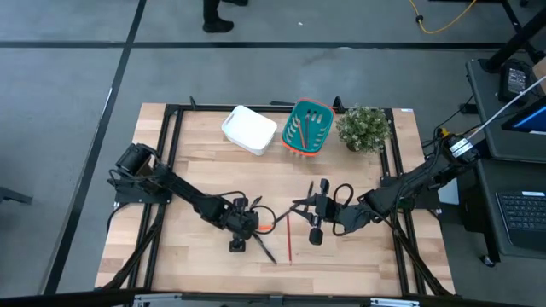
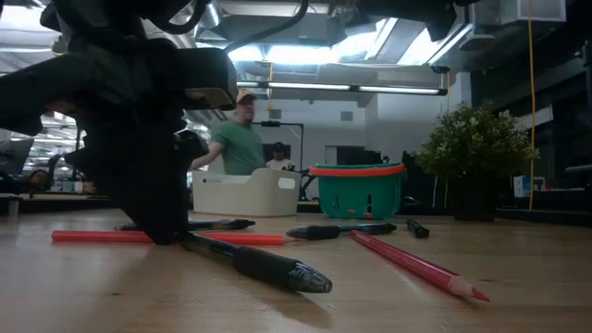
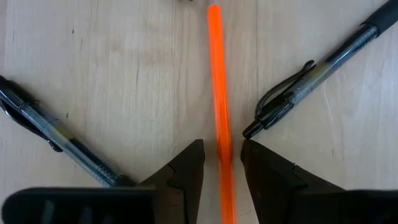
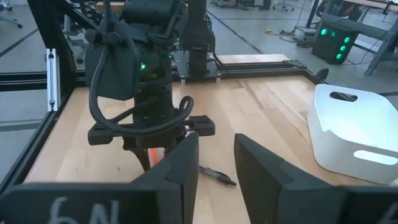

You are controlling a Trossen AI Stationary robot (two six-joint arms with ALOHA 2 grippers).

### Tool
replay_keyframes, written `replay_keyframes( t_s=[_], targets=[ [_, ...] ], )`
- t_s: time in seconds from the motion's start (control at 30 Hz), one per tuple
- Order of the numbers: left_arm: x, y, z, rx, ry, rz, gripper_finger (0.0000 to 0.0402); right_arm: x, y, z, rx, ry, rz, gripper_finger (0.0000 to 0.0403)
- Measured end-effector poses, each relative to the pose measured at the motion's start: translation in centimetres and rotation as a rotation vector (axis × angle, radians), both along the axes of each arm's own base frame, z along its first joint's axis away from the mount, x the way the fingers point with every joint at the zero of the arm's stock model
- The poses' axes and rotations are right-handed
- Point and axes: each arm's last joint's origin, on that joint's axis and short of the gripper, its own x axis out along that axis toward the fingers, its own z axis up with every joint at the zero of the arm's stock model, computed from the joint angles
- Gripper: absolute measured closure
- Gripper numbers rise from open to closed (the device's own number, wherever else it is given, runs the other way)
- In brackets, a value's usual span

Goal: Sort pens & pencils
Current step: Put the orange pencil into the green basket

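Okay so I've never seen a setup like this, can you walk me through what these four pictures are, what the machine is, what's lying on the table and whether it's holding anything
It is a robot with two dark arms at a wooden table, each ending in two jaws. One picture looks straight down, one looks level across the tabletop, and two come from cameras on the arms' wrists.

On the table lie black pens and red and orange pencils. At the back stand a white bin, a teal basket and a small plant.

The left gripper is down at the table, its open jaws on either side of an orange pencil, not closed on it yet. The right gripper hovers nearby, empty, with a gap between its jaws. A person stands in the room behind.
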Motion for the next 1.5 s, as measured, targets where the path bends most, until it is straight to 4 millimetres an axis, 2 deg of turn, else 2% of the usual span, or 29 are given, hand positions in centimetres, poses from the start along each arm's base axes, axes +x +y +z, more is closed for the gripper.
replay_keyframes(
  t_s=[0.33,0.53,1.0,1.5],
  targets=[
    [-0.07,-0.03,-0.56,0.000,0.036,-0.003,0.0294,0.00,0.00,0.00,0.000,0.000,0.000,0.0299],
    [-0.11,-0.03,-0.59,-0.005,0.041,-0.002,0.0309,0.00,0.00,0.00,0.000,0.000,0.001,0.0299],
    [-0.05,-0.30,-0.58,-0.007,0.025,-0.018,0.0393,0.00,0.01,0.00,0.005,-0.001,0.003,0.0299],
    [-0.15,-0.37,-0.31,0.008,0.014,-0.069,0.0394,0.01,0.08,-0.02,0.014,0.004,0.027,0.0298]
  ],
)
